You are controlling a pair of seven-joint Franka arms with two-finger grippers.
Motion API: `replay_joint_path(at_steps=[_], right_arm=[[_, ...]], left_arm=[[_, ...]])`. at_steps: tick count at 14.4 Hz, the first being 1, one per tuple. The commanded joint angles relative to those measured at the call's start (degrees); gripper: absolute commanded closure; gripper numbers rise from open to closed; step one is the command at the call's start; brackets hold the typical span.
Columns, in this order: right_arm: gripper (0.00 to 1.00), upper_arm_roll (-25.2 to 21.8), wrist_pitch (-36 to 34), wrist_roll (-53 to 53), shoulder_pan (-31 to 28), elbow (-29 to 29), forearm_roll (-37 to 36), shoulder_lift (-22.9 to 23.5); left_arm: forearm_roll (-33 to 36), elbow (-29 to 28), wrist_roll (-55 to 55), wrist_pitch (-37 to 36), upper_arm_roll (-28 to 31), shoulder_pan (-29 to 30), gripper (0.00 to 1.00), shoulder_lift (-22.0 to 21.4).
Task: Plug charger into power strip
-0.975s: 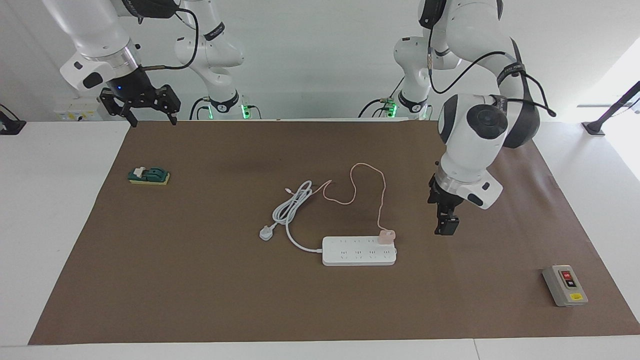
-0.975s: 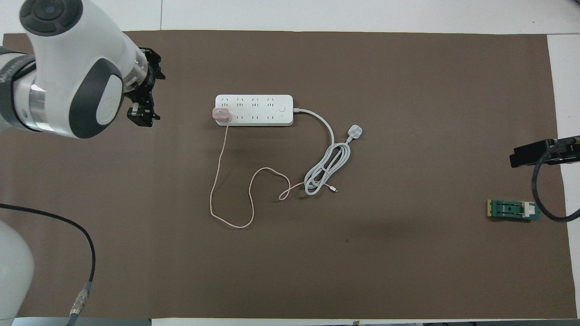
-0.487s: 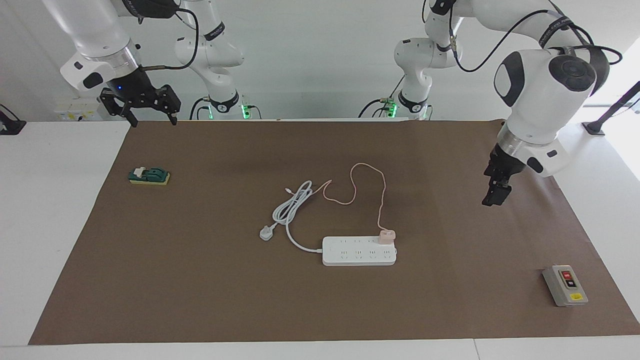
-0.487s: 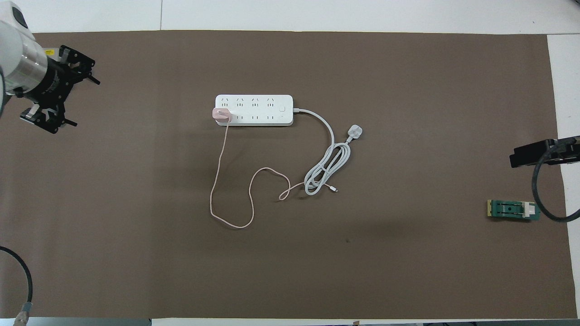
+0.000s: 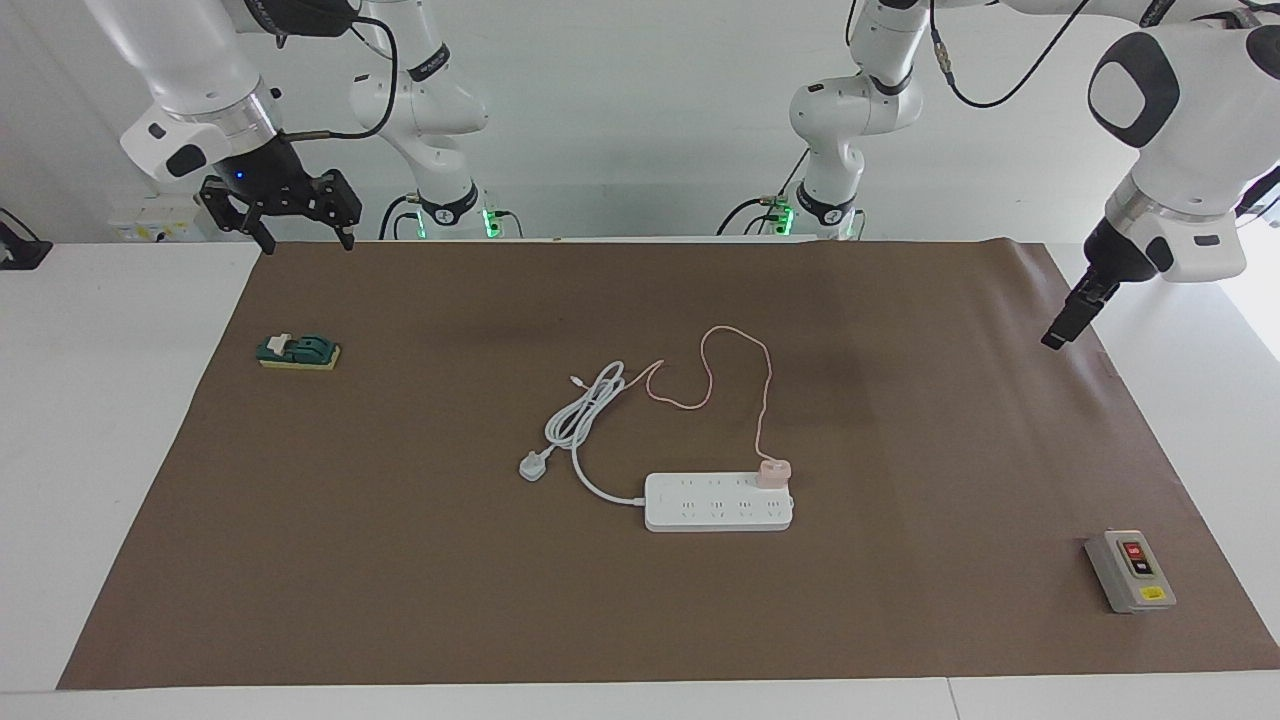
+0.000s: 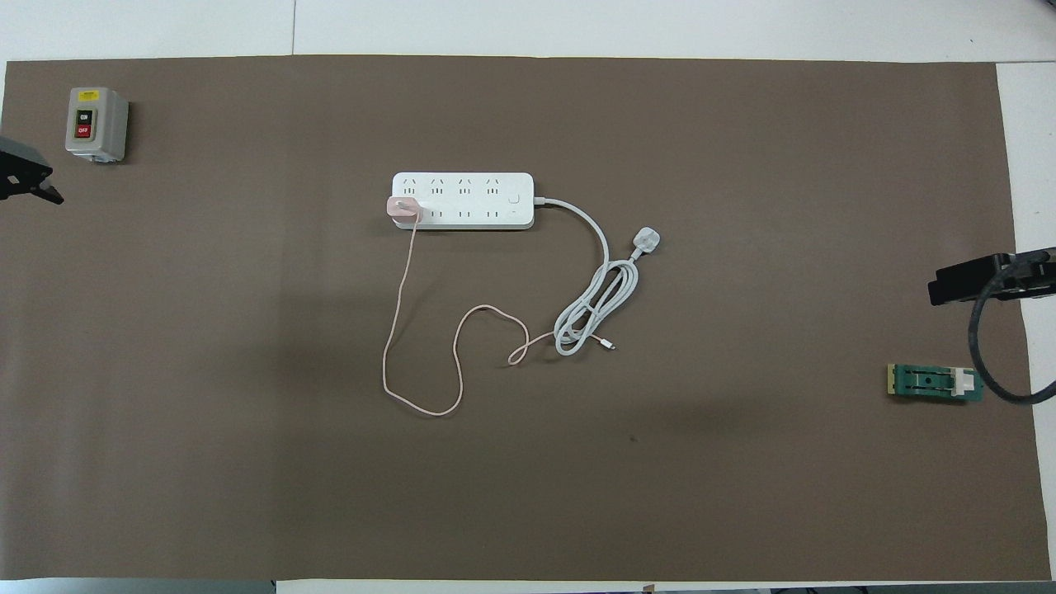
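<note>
Charger point(image 5: 773, 472) seated in power strip point(image 5: 718, 502), its 9 o'clock end; both grippers, left point(image 5: 1062, 328) and right point(image 5: 280, 212), empty with jaws open, well clear: plugging looks finished.

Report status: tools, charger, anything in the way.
Left tool and right tool open, raised, holding nothing. Charger sits on power strip. Nothing in the way.

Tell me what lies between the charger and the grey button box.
Nothing: between the charger in the power strip and the grey button box only bare brown mat shows in the overhead view.
</note>
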Motion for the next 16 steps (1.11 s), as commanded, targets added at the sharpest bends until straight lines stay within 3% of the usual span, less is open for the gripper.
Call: replay_joint_path(at_steps=[1,4,9,12,16], right_arm=[[0.0,0.55,-1.04,-1.16,-1.23,-0.15,1.11,-0.76],[0.0,0.55,-1.04,-1.16,-1.23,-0.15,1.11,-0.76],[0.0,0.55,-1.04,-1.16,-1.23,-0.15,1.11,-0.76],[0.0,0.55,-1.04,-1.16,-1.23,-0.15,1.11,-0.76],[0.0,0.55,-1.04,-1.16,-1.23,-0.15,1.11,-0.76]], left_arm=[[0.37,-7.04,12.27,0.06,-0.31,1.23,0.01,-5.49],[0.29,-12.32,17.3,0.06,-0.83,0.18,0.01,-9.27],[-3.93,-11.37,20.39,-0.38,-0.66,0.27,0.0,-8.66],[-3.84,-11.45,34.13,0.05,-0.84,-0.53,0.0,-8.49],[-3.93,-11.28,34.64,0.23,-0.84,-0.97,0.0,-8.49]])
